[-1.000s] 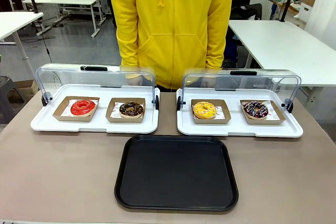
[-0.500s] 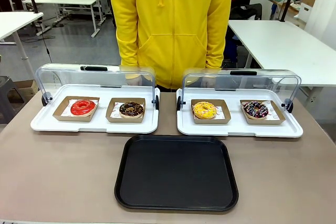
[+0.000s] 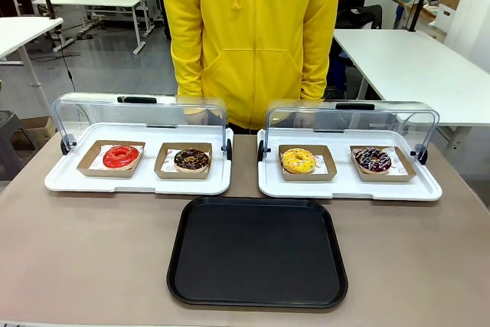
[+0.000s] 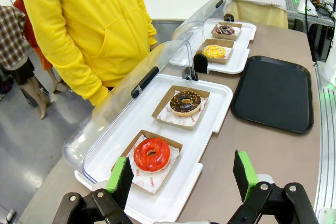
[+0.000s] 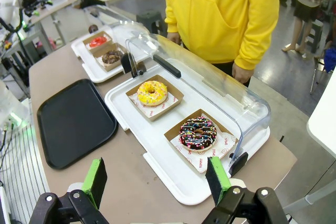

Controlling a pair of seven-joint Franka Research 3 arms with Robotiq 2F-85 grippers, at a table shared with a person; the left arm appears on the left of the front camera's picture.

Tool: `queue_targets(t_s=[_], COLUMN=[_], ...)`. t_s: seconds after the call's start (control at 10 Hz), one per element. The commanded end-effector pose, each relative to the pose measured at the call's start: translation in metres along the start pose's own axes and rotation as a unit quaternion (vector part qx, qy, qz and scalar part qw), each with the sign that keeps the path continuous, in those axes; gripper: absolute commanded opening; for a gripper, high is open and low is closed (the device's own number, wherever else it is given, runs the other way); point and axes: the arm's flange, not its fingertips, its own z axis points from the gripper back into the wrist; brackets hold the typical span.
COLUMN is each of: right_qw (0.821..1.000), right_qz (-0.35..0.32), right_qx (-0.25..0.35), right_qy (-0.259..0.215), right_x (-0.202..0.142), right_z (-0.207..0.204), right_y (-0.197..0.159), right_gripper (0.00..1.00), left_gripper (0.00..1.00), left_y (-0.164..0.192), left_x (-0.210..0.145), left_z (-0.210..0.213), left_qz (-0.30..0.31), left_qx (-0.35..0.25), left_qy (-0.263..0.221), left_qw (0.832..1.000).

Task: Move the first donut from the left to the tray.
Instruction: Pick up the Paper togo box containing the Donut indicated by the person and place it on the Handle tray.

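1. The red-iced donut (image 3: 121, 156) sits in its brown cardboard holder (image 3: 107, 174) at the left end of the left white tray (image 3: 61, 181).
2. The black tray (image 3: 257, 251) lies nearer the robot, apart from the donut.
3. The left gripper (image 4: 182, 174) hovers near the red-iced donut, jaws spread wide and holding nothing.
4. The right gripper (image 5: 156, 178) is also spread, near the sprinkled donut (image 5: 198, 132).

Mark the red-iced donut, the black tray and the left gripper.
red-iced donut (image 3: 110, 158): front view, on the icing left of its hole.
black tray (image 3: 256, 254): front view, on its bare floor.
left gripper (image 4: 182, 157): left wrist view, midway between its open fingertips.
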Motion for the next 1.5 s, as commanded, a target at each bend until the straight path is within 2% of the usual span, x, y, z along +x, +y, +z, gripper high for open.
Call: queue_targets(t_s=[0.0, 1.4], right_qw=[1.000, 1.000], right_qz=[0.013, 0.013], right_qx=[0.000, 0.000], right_qy=[-0.013, -0.013], right_x=[0.0006, 0.0006], right_z=[-0.0010, -0.0010], right_y=[-0.0012, -0.0012], right_gripper=[1.00, 1.00], left_gripper=[1.00, 1.00], left_y=[0.0029, 0.0029], left_x=[0.0000, 0.0000], left_z=[-0.0007, -0.0007], left_qz=[-0.009, -0.009], left_qx=[0.003, 0.003], left_qy=[-0.014, -0.014], left_qw=[1.000, 1.000])
